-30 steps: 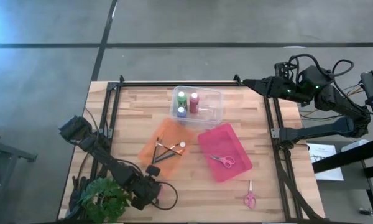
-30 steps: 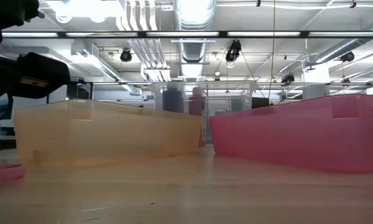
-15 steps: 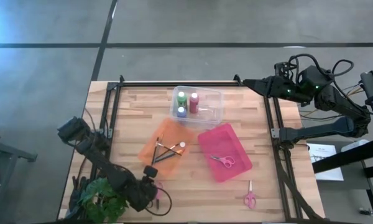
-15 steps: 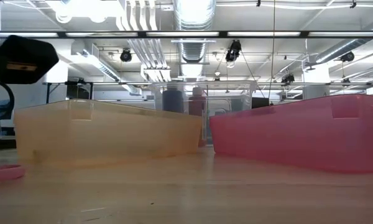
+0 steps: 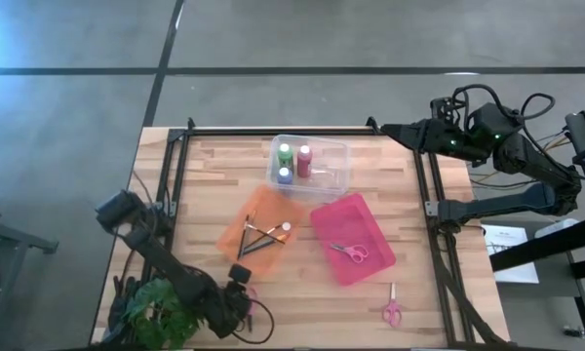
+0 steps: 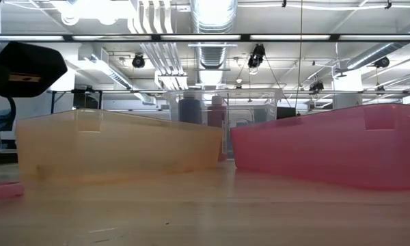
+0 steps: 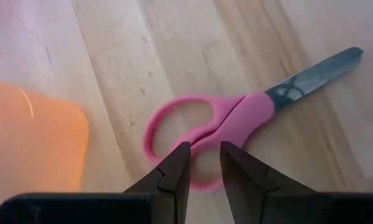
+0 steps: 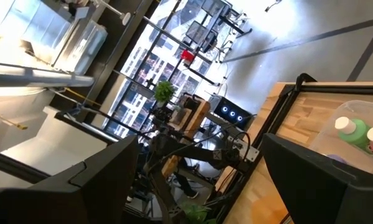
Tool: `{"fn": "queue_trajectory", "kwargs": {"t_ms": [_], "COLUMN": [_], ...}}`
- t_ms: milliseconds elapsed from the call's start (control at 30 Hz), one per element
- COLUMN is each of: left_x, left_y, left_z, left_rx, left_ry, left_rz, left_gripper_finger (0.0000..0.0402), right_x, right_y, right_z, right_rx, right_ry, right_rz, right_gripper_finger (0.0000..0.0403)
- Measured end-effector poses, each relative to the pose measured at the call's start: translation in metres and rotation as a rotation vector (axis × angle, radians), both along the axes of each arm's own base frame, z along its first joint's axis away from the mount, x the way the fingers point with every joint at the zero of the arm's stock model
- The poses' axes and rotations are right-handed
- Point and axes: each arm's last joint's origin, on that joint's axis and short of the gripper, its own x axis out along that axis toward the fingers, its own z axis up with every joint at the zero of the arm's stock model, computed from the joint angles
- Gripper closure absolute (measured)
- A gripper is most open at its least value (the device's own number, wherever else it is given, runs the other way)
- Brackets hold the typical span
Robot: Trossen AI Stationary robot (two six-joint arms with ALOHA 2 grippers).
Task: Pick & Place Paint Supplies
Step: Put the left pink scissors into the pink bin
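High view had your wooden table (image 5: 214, 175) filling most of the shot, with three bins in the middle. The pink bin (image 5: 352, 237) sat toward the right with a pair of scissors (image 5: 348, 252) inside, the orange bin (image 5: 260, 232) just left of it, and the clear bin (image 5: 309, 162) behind both. From the low view those bins walled everything off, so you couldn't see into the orange or pink one.

Your left arm reached along the table's near-left edge, partly lost over a green plant (image 5: 162, 310). Its left gripper (image 7: 204, 163) hung right over the pink scissors (image 7: 230, 121) lying on the wood beside the orange bin's corner. The fingers were parted only a sliver, straddling the handle loop without pinching it, as far as you could tell. The scissor blade tip ran close to the frame edge.

Your right gripper (image 8: 199, 180) waited off the table's far-right corner, fingers spread wide with nothing between them.

Paint stuff: the green bottle (image 5: 285, 153), pink-red bottle (image 5: 304, 159) and blue bottle (image 5: 285, 175) stood bunched in the clear bin. The paintbrushes (image 5: 261, 237) lay crossed in the orange bin, too thin to count. Another pair of pink scissors (image 5: 391, 307) lay near the front edge.
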Motion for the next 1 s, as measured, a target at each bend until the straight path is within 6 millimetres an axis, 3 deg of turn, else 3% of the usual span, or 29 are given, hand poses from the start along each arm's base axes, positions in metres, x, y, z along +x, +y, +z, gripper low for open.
{"fn": "queue_trajectory", "kwargs": {"t_ms": [533, 1000], "left_x": [-0.005, -0.012], "left_y": [-0.019, -0.013], "left_z": [0.019, 0.003], "left_rx": [-0.071, -0.097], "left_ry": [-0.015, 0.015], "left_rz": [0.047, 0.082], "left_gripper_finger": [0.0303, 0.0303], "right_x": [0.0, 0.0], "right_y": [0.0, 0.0], "right_z": [0.0, 0.0], "right_rx": [-0.001, -0.004], "right_ry": [0.002, 0.005], "right_rz": [0.001, 0.004], "right_gripper_finger": [0.0068, 0.0068]}}
